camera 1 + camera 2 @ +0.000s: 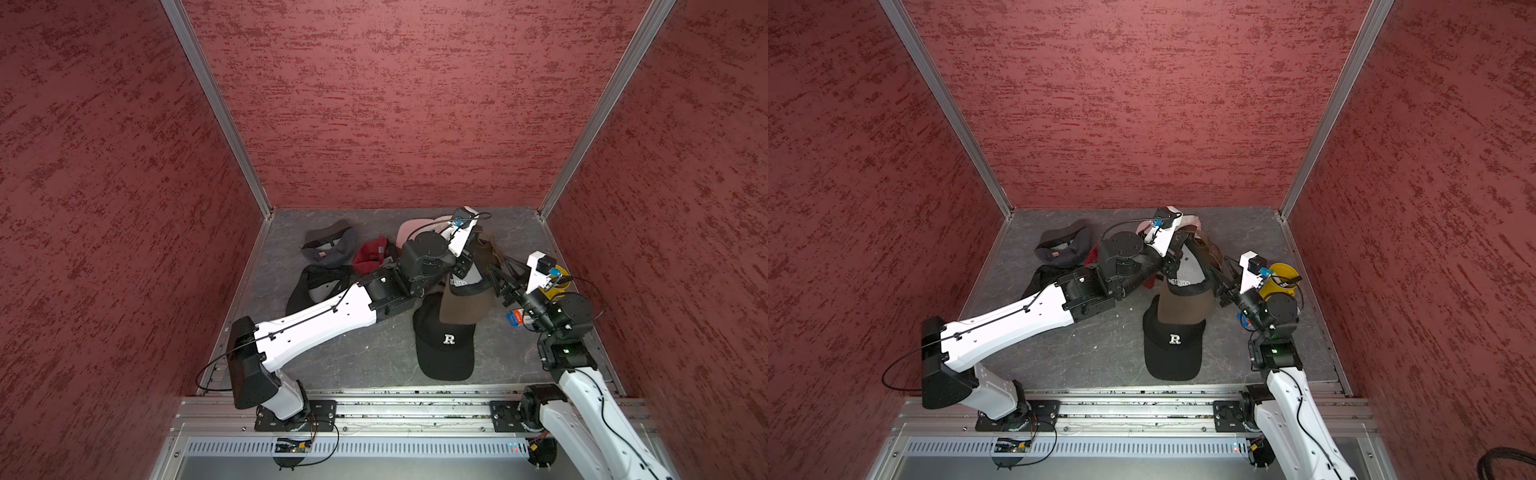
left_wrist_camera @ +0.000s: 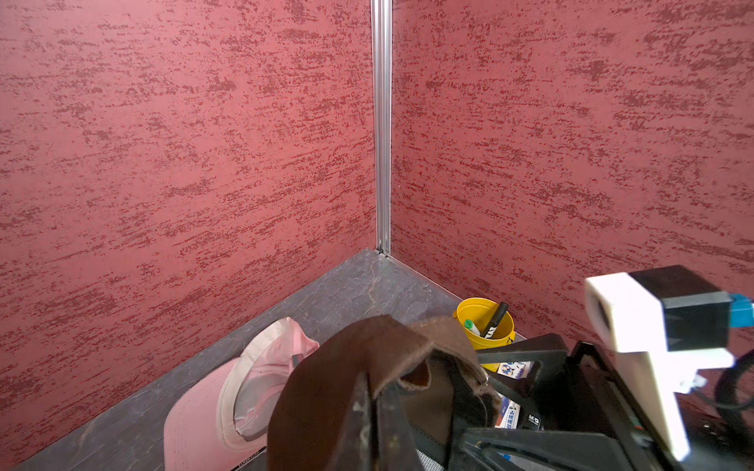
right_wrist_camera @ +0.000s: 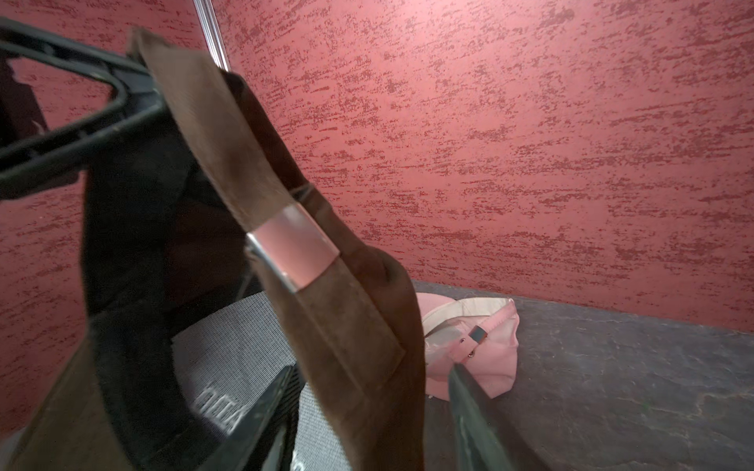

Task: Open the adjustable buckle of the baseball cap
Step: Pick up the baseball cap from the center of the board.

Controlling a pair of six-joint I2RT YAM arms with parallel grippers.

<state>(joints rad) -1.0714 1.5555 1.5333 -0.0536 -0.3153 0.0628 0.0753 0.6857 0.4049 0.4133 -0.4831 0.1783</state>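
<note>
Brown cap (image 1: 461, 305) sits right of table centre, held up at its back. In both top views its brim overlaps the far edge of the black "R" cap (image 1: 1173, 345). The strap (image 3: 228, 134) is taut, and the metal buckle (image 3: 293, 244) is shut flat on it, threaded.

Left gripper (image 2: 376, 401): jaws pressed together, pinching brown fabric at the strap end.

Right gripper (image 3: 369, 371): jaws spread, straddling the strap just below the buckle. One finger (image 3: 473, 420) stands clear of the strap edge; can't tell if the other touches.

Around it:
- Pink cap (image 3: 489, 354) lies upside down behind, near the back wall.
- Yellow cup (image 2: 485, 326) with markers stands by the right wall.
- Grey cap (image 1: 330, 249) and red cap (image 1: 370, 253) lie left of the left arm, on the grey table (image 1: 374, 357).
</note>
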